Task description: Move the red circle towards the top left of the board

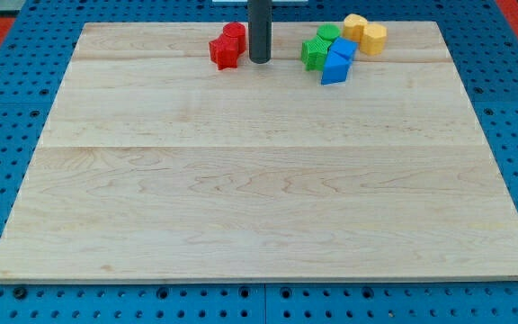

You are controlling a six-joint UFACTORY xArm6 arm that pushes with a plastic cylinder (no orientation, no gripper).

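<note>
The red circle block [235,33] sits near the view's top edge of the wooden board [259,180], a little left of centre. A red star-shaped block [224,51] touches it just below and to its left. My tip [259,60] stands on the board right of both red blocks, close to them, with a narrow gap showing. The dark rod rises from it out of the view's top.
A cluster of blocks lies right of the rod near the top edge: two green blocks [316,51], two blue blocks [337,66] below them, and two yellow blocks [367,36] furthest right. Blue pegboard surrounds the board.
</note>
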